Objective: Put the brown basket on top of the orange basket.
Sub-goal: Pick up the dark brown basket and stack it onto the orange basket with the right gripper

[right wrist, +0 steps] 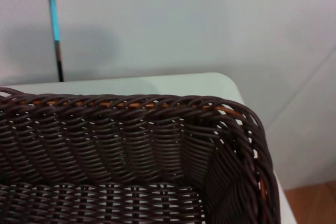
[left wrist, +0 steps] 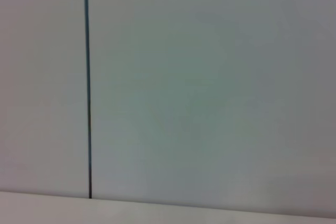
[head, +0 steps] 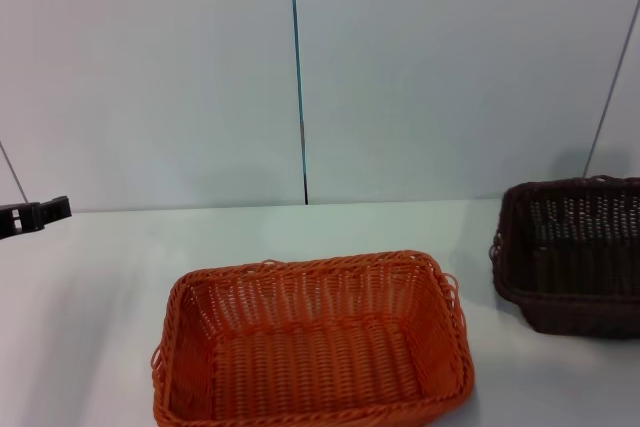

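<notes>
The white worktop [head: 100,277] spreads across the lower half of the head view, backed by a pale grey panelled wall [head: 450,67] with a thin dark vertical seam [head: 298,77] at about 12 o'clock.

The bright orange rectangular woven basket [head: 310,342] sits on the worktop at roughly 6 o'clock in the head view, upright, its braided rim and open-weave sloping sides fully visible and its inside bare.

The dark chocolate-brown rectangular woven basket [head: 570,252] stands at about 3 o'clock, upright on the worktop, well apart from the orange basket and cut off by the picture's edge. The right wrist view looks down into one corner of this brown basket [right wrist: 131,145], close above its braided rim, near a rounded corner of the worktop. The right hand itself does not show in any view.

The left hand [head: 35,215] appears as a small black piece at 9 o'clock at the head view's edge, above the worktop, far from both baskets, touching and holding nothing. Whether it is wide or narrow I cannot tell. Its wrist view shows only wall, seam and a strip of worktop.
</notes>
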Controlling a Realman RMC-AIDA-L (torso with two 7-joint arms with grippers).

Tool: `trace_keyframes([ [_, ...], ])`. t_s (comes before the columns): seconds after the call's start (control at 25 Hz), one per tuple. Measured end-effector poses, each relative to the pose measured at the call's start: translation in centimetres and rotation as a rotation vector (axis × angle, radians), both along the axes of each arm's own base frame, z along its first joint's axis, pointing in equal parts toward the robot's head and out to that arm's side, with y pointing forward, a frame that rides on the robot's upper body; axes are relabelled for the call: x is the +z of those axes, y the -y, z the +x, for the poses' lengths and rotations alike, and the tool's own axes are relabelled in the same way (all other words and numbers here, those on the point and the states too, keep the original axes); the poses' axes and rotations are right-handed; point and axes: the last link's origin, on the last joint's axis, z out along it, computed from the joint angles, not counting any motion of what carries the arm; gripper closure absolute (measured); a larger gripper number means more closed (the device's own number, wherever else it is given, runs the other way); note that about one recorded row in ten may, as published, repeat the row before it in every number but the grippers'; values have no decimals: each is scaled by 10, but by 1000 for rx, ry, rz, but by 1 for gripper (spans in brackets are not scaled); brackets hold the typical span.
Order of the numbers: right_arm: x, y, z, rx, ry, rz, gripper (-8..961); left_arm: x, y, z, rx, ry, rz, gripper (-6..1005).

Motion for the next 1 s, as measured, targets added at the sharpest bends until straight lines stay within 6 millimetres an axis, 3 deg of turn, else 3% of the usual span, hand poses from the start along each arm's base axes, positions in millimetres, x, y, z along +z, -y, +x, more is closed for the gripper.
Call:
trace_keyframes([
  [0.24, 23, 6, -14, -59, -35, -22, 754, -2, 2, -4, 12, -2, -6, 90],
  [0.6, 53, 13, -53, -29, -76, -47, 789, -1, 6, -15, 31, -14, 18, 91],
  [1.0, 80, 21, -76, -23, -58, -33, 792, 0, 13, -25, 57, -14, 26, 90],
])
